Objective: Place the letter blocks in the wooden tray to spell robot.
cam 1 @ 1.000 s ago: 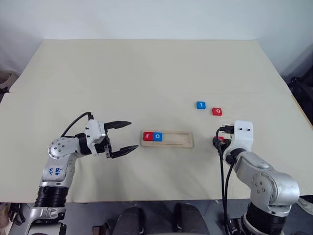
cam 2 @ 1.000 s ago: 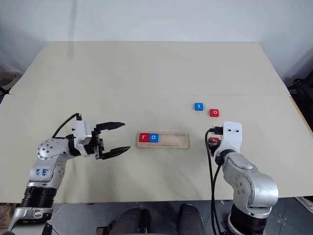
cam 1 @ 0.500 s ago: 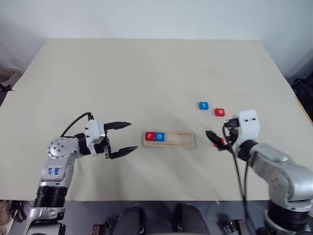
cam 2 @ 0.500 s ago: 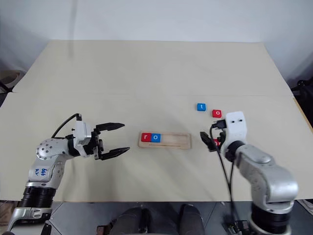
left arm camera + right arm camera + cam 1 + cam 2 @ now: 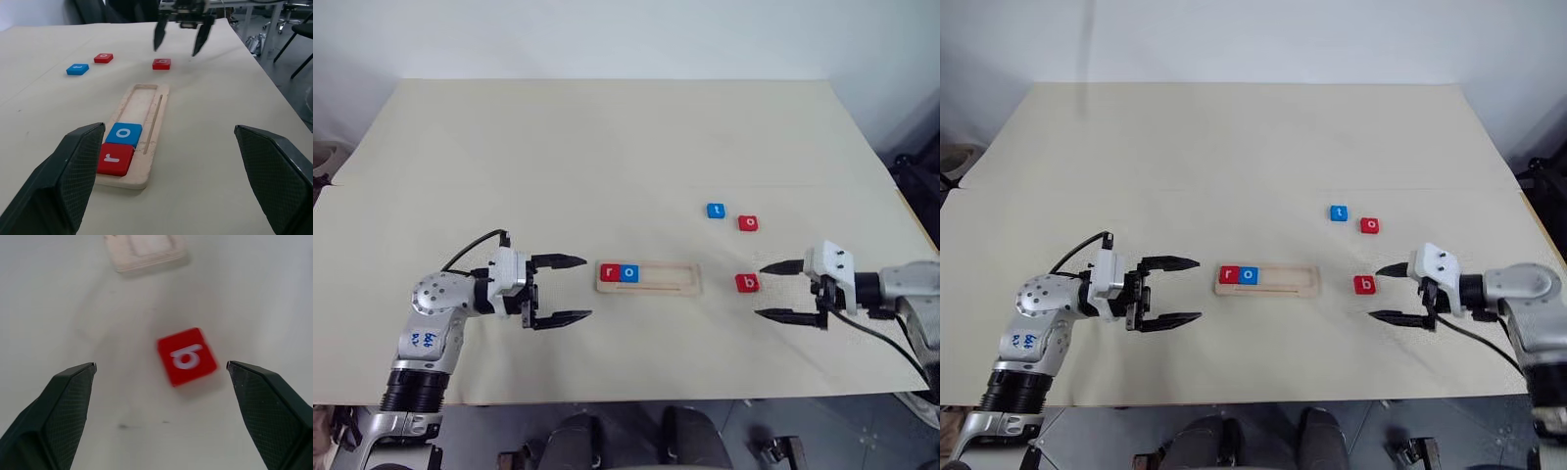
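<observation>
Tray (image 5: 649,278) held r (image 5: 610,273) and o (image 5: 628,273) at its left end, the other slots bare. Red b (image 5: 747,283) lay on the table between the tray and the right gripper (image 5: 774,291), whose jaws were spread and empty. Left gripper (image 5: 562,290) was spread too, beside the tray. Blue t (image 5: 716,211) and red o (image 5: 748,223) lay farther back. Judged next: close on b and seat it third.

The left gripper (image 5: 571,290) is seen in the lower left of the head views, held about level and pointed toward the frame's centre, its two black fingers spread wide with nothing between them. The right gripper (image 5: 773,291) is seen at the lower right, pointed back toward the centre from the opposite side, its fingers (image 5: 781,266) likewise parted wide and empty. Both forearms are brought in from the lower corners, with black cables looped over the wrists.
</observation>
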